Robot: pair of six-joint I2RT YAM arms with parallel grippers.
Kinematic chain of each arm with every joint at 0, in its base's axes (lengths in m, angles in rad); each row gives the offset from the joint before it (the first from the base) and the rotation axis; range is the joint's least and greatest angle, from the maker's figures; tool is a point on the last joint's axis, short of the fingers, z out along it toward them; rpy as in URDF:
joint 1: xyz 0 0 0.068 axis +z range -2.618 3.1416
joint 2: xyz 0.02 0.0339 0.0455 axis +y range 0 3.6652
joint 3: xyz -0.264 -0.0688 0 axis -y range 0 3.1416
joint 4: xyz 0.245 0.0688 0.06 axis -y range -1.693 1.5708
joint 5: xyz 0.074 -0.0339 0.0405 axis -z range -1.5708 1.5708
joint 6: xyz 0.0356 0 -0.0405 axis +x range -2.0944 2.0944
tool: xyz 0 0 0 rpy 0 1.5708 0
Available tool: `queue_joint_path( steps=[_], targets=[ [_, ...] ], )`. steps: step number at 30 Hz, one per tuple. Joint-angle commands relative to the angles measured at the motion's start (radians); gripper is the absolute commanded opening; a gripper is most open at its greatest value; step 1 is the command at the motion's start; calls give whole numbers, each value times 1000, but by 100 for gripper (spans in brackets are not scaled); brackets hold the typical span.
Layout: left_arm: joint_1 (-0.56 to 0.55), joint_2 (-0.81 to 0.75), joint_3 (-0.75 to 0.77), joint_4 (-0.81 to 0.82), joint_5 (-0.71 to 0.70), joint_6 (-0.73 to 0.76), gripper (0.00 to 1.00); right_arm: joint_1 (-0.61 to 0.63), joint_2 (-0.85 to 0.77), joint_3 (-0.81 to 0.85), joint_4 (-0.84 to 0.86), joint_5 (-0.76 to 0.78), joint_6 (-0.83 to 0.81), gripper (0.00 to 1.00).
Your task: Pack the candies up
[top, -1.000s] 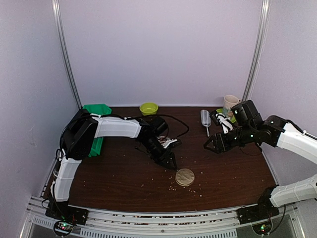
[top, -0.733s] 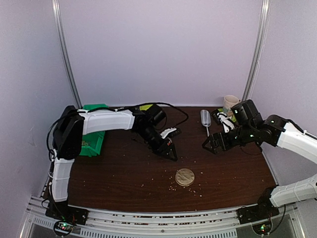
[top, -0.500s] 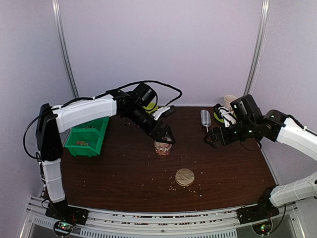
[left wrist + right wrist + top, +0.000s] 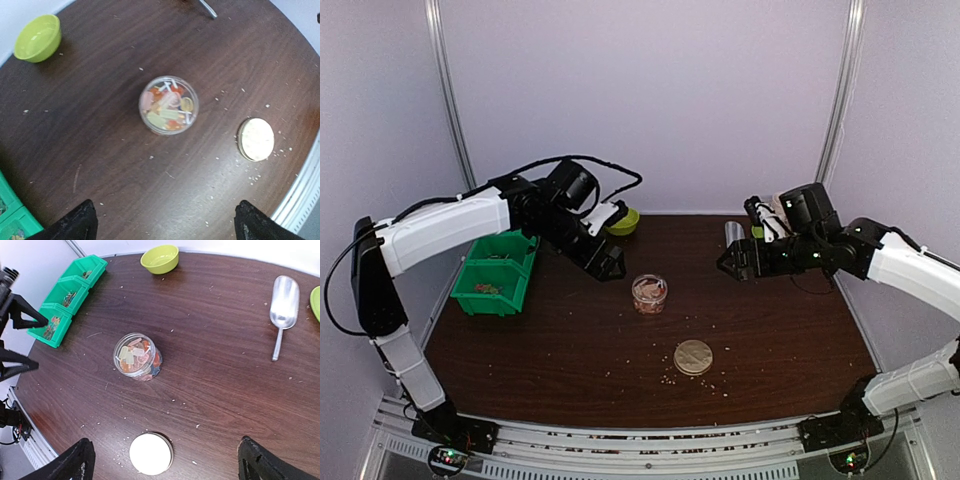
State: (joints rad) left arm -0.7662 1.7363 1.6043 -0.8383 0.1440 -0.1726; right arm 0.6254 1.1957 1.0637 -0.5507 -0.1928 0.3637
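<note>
Top external view shows the left pincer (image 4: 609, 268) just let go and backed off upper left, it and the right pincer (image 4: 728, 266) both gaping empty, so the candies (image 4: 649, 290) sit in the open jar (image 4: 649, 299) mid-frame, lid (image 4: 693, 357) lying apart below, both arms probably drawing back next.

A clear round plastic jar (image 4: 649, 293) stands near the middle of the dark wooden table (image 4: 550, 350), and the mixed-colour wrapped candies (image 4: 167, 105) lie inside it. Seen from above, with the jar as the dial's centre, the flat round pale lid (image 4: 693, 357) lies apart at 5 o'clock, nearer the arm bases. The small lime-green bowl (image 4: 160, 259) sits at 11 o'clock by the back edge. The metal scoop (image 4: 284, 297) lies at 2 o'clock, and the row of green plastic bins (image 4: 495, 272) at 9 o'clock along the left edge. Tiny pale crumbs (image 4: 250, 172) lie scattered around the lid.
</note>
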Motion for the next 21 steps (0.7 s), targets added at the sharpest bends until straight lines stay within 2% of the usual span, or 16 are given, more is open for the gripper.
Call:
queue_joint_path(
  steps=[1, 8, 14, 21],
  targets=[
    [33, -126, -93, 82, -253, -72, 98, -10, 40, 7, 87, -84, 23, 99],
    [97, -204, -277, 180, -189, -147, 98, -4, 146, 11, 32, -45, -55, 100],
    [121, -287, -466, 376, -80, -182, 98, -3, 277, 41, 138, -146, 12, 100],
    [123, -318, -509, 445, -104, -175, 98, -3, 489, 200, 215, -197, 86, 99]
  ],
)
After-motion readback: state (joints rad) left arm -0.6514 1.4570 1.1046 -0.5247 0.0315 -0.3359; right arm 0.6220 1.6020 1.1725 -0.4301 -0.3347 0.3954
